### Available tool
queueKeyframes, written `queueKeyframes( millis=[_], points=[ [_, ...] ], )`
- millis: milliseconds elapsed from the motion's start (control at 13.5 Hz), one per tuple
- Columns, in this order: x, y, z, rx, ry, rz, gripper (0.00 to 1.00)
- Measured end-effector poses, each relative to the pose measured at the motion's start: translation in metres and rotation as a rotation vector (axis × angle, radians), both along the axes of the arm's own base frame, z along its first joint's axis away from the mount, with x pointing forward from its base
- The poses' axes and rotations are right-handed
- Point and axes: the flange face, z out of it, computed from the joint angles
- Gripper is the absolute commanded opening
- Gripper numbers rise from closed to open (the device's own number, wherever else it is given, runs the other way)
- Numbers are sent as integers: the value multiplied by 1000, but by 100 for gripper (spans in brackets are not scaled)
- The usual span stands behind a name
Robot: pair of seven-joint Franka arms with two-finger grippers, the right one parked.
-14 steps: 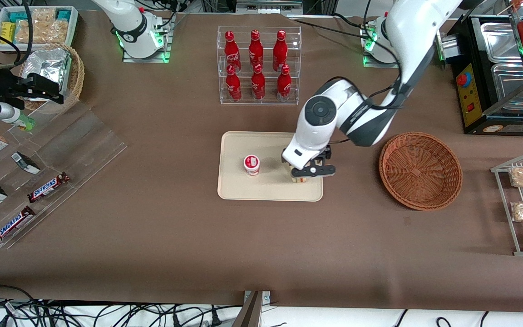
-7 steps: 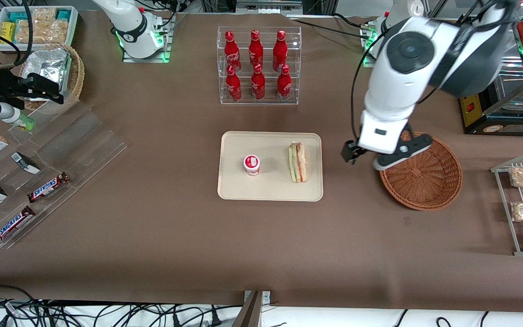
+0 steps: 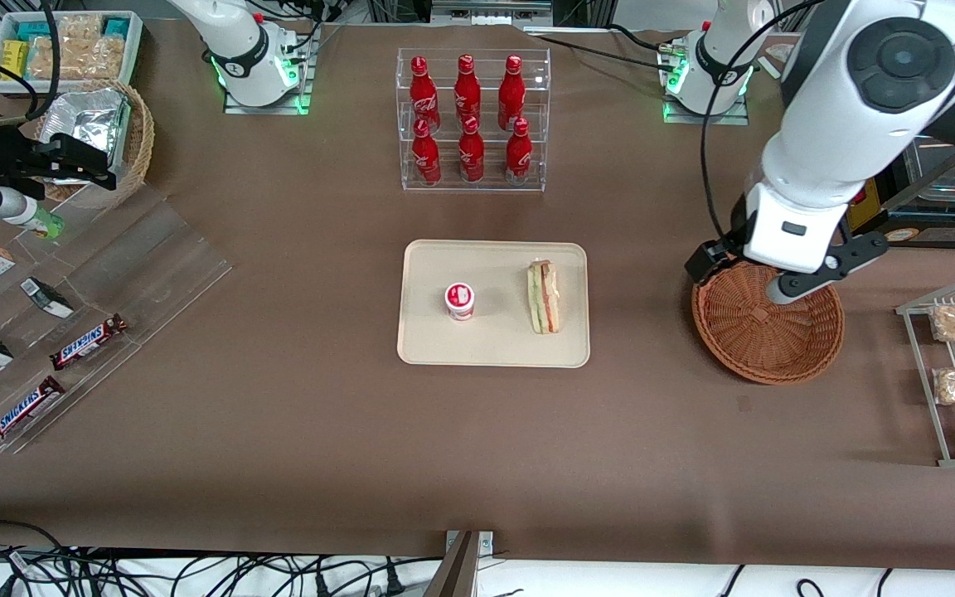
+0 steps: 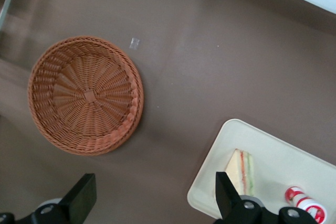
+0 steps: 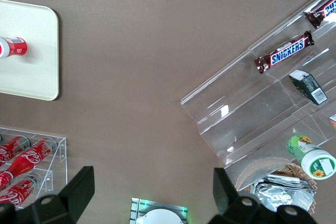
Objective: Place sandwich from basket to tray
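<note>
Lying on the tray (image 3: pixel 436 348), beside a small cup (image 3: pixel 459 300): sandwich (image 3: pixel 544 296). Gripper (image 3: pixel 747 276) raised over the basket (image 3: pixel 809 356) rim, fingers (image 4: pixel 81 199) spread apart, holding nothing. Basket holds nothing.

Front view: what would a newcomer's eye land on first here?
Probably the big white arm, its gripper open above the empty basket. Next, the sandwich lying on the tray beside a small red-and-white cup, with the rack of red bottles farther from the camera.
</note>
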Motion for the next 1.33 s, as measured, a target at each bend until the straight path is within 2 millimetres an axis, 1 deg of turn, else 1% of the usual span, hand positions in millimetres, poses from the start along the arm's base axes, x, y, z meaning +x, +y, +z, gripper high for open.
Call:
queueKeyframes(
  millis=[74, 222, 370, 444, 519, 667, 815, 889, 1111, 1333],
  points=[
    [2, 17, 4, -8, 11, -23, 100],
    [5, 67, 15, -41, 25, -81, 100],
    [1, 114, 28, -52, 45, -152, 100],
    [-2, 132, 34, -55, 48, -191, 100],
    [-5, 145, 40, -67, 49, -232, 100],
    [-12, 160, 47, -75, 54, -346, 100],
    [-17, 164, 46, -73, 65, -460, 100],
    [-18, 163, 45, -74, 69, -488, 100],
    [-20, 162, 43, -74, 75, -503, 100],
    [-20, 165, 43, -74, 75, -497, 100]
  ],
)
